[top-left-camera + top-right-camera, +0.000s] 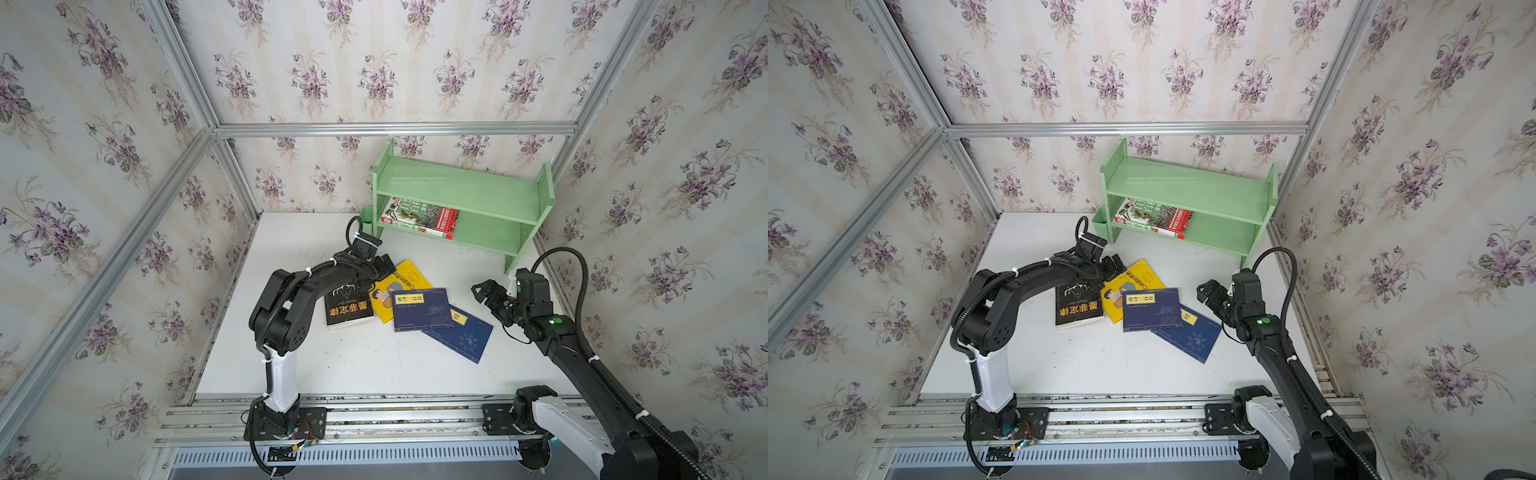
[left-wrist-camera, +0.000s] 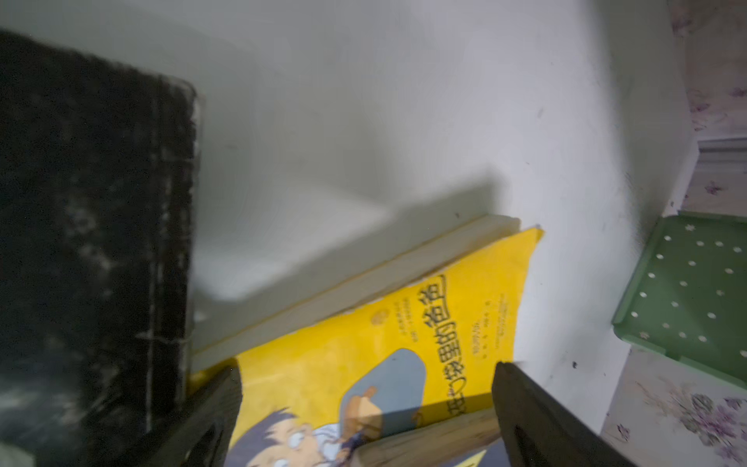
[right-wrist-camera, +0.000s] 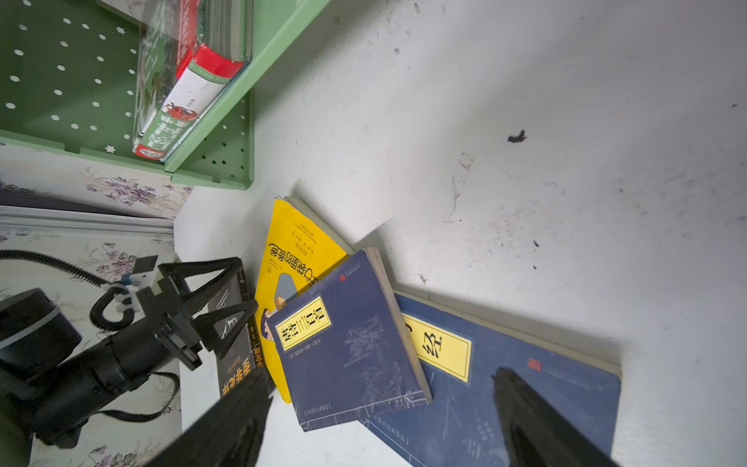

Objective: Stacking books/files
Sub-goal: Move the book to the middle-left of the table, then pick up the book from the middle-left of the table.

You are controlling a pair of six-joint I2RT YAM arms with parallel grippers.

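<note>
Several books lie fanned on the white table point(image 1: 332, 365): a black one with gold characters point(image 1: 347, 309), a yellow cartoon one point(image 1: 405, 276), and a navy one point(image 1: 422, 311) resting on the yellow book and on a second navy book point(image 1: 461, 340). A green plant-photo book with a red band point(image 1: 419, 218) lies on the shelf's lower tier. My left gripper point(image 1: 384, 266) hangs open just over the yellow book point(image 2: 404, 323), one finger point(image 2: 525, 408) on each side, holding nothing. My right gripper point(image 1: 482, 291) is open and empty, raised to the right of the navy books point(image 3: 351, 343).
The pale green two-tier shelf point(image 1: 457, 183) stands at the back right against the wallpapered wall, with a small green cup point(image 1: 366, 216) on its left end. Aluminium frame posts and walls enclose the table on three sides. The arm bases sit on rails at the front edge.
</note>
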